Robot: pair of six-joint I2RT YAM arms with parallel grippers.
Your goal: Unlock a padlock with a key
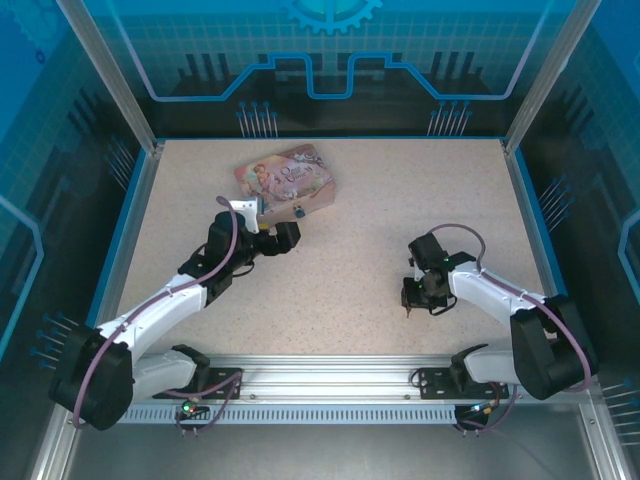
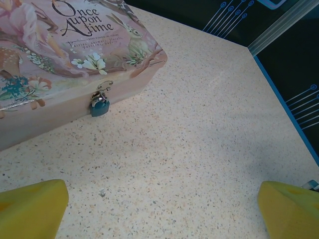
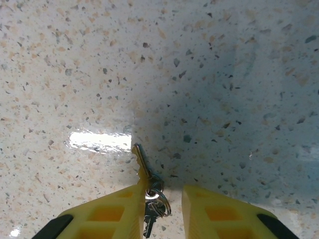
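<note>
The small padlock [image 2: 99, 105] hangs from the clasp on the front wall of the pink illustrated tin [image 2: 50, 59], and from above it is a tiny speck [image 1: 298, 211] at the tin's near edge. My left gripper [image 2: 162, 209] stands wide open just in front of it, over bare table. The key [image 3: 140, 162] lies flat on the table with its blade pointing away, joined by a ring [image 3: 158, 199] to a second small key. My right gripper [image 3: 163, 191] straddles the ring with its jaws narrowed. The left finger [image 3: 119, 209] touches the key's head, and a gap remains on the right.
The tin [image 1: 285, 178] sits at the back left of the speckled table [image 1: 370, 220]. The left gripper [image 1: 275, 232] is close to its near edge. The right gripper [image 1: 412, 300] points down at the table, right of centre. A blue-edged wall [image 1: 525, 200] borders the table.
</note>
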